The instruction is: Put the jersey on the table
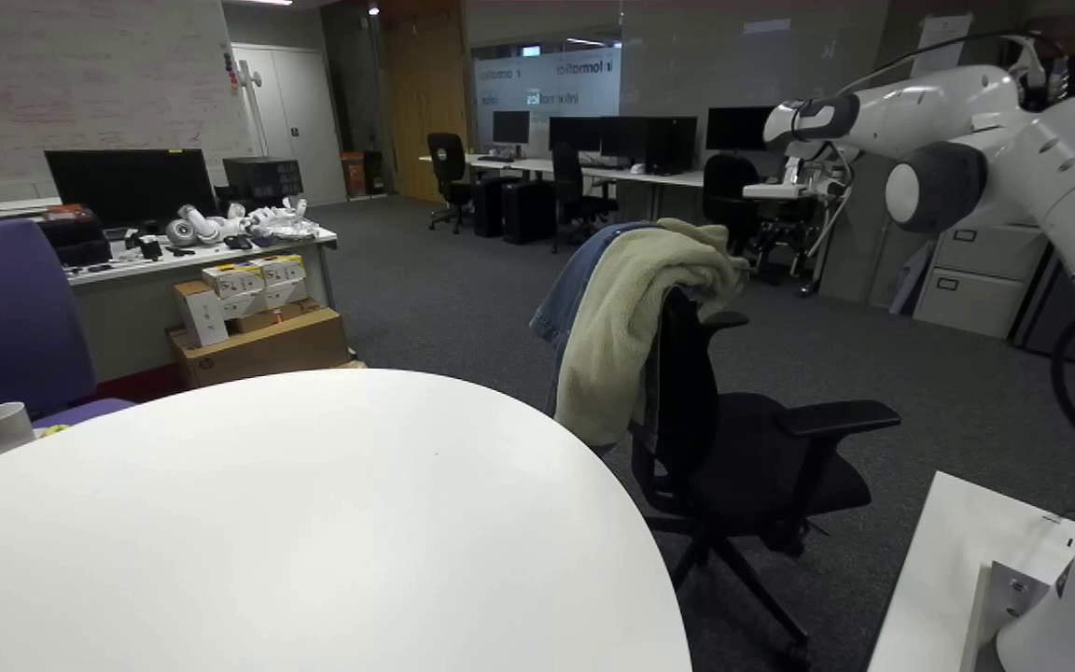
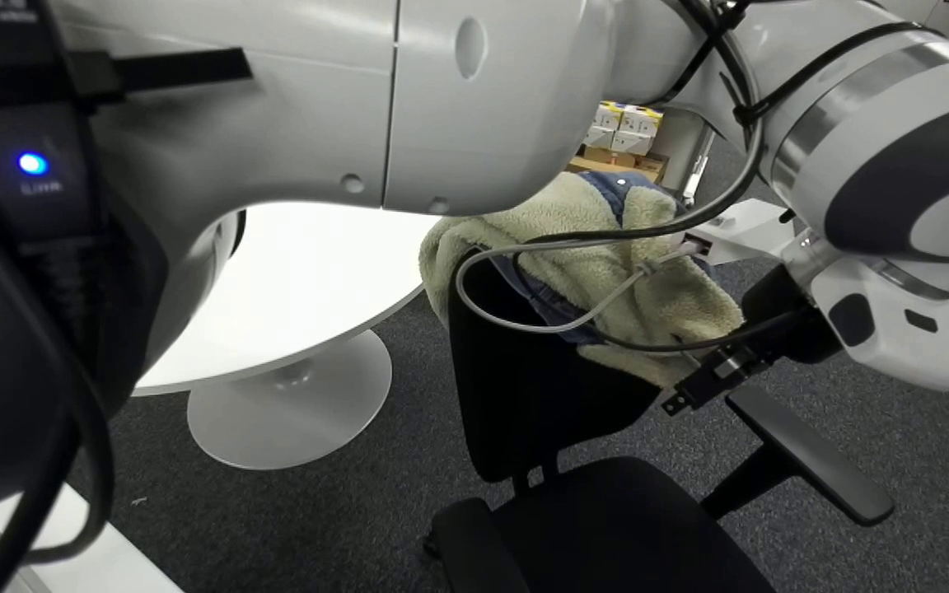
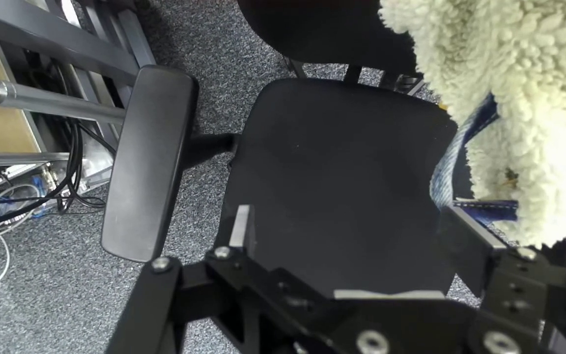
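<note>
The jersey, a denim garment with cream fleecy lining, hangs over the chair's backrest in both exterior views (image 1: 607, 345) (image 2: 586, 210). In the wrist view the jersey (image 3: 533, 98) fills the upper right, fleece outward, with a blue denim strip near the right finger. The round white table (image 1: 314, 523) stands beside the chair; it also shows in an exterior view (image 2: 326, 280), partly behind the arm. My gripper (image 3: 356, 231) is open, with nothing between its fingers, above the chair seat. In an exterior view the gripper (image 2: 684, 395) is beside the jersey's hanging end. I cannot tell whether it touches.
The black office chair (image 1: 687, 401) has armrests; one armrest (image 2: 808, 457) is close below the gripper and the other shows left in the wrist view (image 3: 150, 162). A purple chair (image 1: 6, 317) with a cup (image 1: 4, 427) stands at the table's far side. Cables (image 2: 557, 328) hang from the arm.
</note>
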Available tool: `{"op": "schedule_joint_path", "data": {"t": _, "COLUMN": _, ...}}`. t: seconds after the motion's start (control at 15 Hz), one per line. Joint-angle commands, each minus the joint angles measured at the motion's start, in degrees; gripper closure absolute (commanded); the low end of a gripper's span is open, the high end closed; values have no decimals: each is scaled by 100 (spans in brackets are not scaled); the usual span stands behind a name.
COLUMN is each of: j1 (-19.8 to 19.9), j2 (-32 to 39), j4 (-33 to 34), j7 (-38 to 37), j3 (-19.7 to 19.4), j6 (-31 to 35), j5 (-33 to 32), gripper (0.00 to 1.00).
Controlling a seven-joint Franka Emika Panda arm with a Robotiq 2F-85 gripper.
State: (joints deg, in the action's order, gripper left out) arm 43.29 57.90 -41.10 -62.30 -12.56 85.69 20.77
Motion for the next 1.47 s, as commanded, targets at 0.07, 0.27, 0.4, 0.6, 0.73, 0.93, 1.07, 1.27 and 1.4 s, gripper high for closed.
{"op": "schedule_joint_path", "data": {"t": 0.07, "j1": 80, "j2": -71, "j4": 261, "j7": 163, "j3": 57, "j6": -235, "j5": 34, "gripper": 0}}
{"op": "schedule_joint_path", "data": {"t": 0.27, "j1": 56, "j2": -94, "j4": 322, "j7": 217, "j3": 81, "j6": -244, "j5": 57, "gripper": 0}}
{"op": "schedule_joint_path", "data": {"t": 0.4, "j1": 37, "j2": -98, "j4": 339, "j7": 245, "j3": 98, "j6": -246, "j5": 57, "gripper": 0}}
{"op": "schedule_joint_path", "data": {"t": 0.6, "j1": 23, "j2": -83, "j4": 338, "j7": 282, "j3": 132, "j6": -279, "j5": 68, "gripper": 0}}
{"op": "schedule_joint_path", "data": {"t": 0.73, "j1": 20, "j2": -87, "j4": 320, "j7": 309, "j3": 165, "j6": -328, "j5": 74, "gripper": 0}}
{"op": "schedule_joint_path", "data": {"t": 0.93, "j1": 21, "j2": -77, "j4": 310, "j7": 343, "j3": 182, "j6": -437, "j5": 69, "gripper": 0}}
{"op": "schedule_joint_path", "data": {"t": 1.07, "j1": 32, "j2": -62, "j4": 320, "j7": 352, "j3": 176, "j6": -501, "j5": 68, "gripper": 0}}
{"op": "schedule_joint_path", "data": {"t": 1.27, "j1": 56, "j2": -37, "j4": 328, "j7": 355, "j3": 171, "j6": -538, "j5": 70, "gripper": 0}}
{"op": "schedule_joint_path", "data": {"t": 1.4, "j1": 75, "j2": -34, "j4": 322, "j7": 393, "j3": 173, "j6": -530, "j5": 73, "gripper": 0}}
